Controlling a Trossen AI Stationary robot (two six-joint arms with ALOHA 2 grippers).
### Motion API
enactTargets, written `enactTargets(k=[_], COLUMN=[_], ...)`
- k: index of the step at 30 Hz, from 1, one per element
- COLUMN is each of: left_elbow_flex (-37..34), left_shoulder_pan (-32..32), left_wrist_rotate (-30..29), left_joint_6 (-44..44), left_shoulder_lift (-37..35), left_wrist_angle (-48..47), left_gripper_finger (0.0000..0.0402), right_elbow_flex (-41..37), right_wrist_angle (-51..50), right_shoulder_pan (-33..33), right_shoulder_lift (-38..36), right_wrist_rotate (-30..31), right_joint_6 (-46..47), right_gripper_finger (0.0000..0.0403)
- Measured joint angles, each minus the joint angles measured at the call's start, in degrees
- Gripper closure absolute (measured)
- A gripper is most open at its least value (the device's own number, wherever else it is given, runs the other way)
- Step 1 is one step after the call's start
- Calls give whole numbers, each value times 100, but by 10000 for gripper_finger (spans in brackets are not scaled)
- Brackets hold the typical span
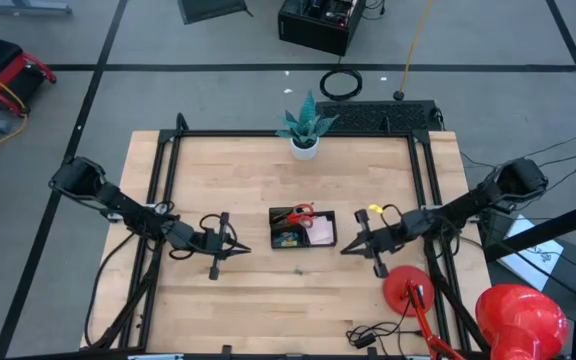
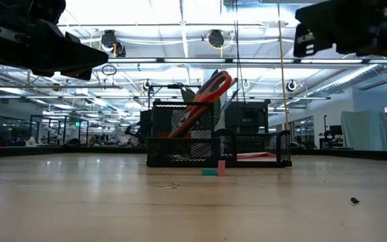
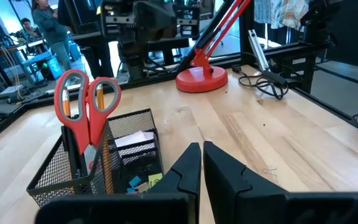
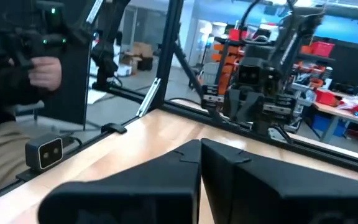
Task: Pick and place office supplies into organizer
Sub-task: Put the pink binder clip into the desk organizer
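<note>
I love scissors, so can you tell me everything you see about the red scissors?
The red scissors have two shiny red loop handles that look like plastic, and they are closed. They stand handles-up and tilted in the tall compartment of the black mesh organizer, blades down inside and mostly hidden by the mesh. An orange pencil shows through one loop. In the low view the handles lean out above the rim. No gripper touches them.

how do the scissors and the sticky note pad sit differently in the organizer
The scissors stand upright in the organizer's tall compartment, red handles rising above the rim; the pink sticky note pad lies flat in the low compartment beside it, below the rim. The scissors are red, the pad pale pink. Both are already inside the organizer.
</note>
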Motion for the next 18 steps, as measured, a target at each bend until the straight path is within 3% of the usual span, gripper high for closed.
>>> enactTargets(k=[18], left_elbow_flex=[-2], left_shoulder_pan=[0], left_wrist_rotate=[0], left_joint_6=[-232], left_shoulder_lift=[2], left_wrist_angle=[46], left_gripper_finger=[376], right_elbow_flex=[-216], right_wrist_angle=[291], right_shoulder_pan=[-309], right_shoulder_lift=[4], right_wrist_rotate=[-107], right_joint_6=[289], right_gripper_finger=[403])
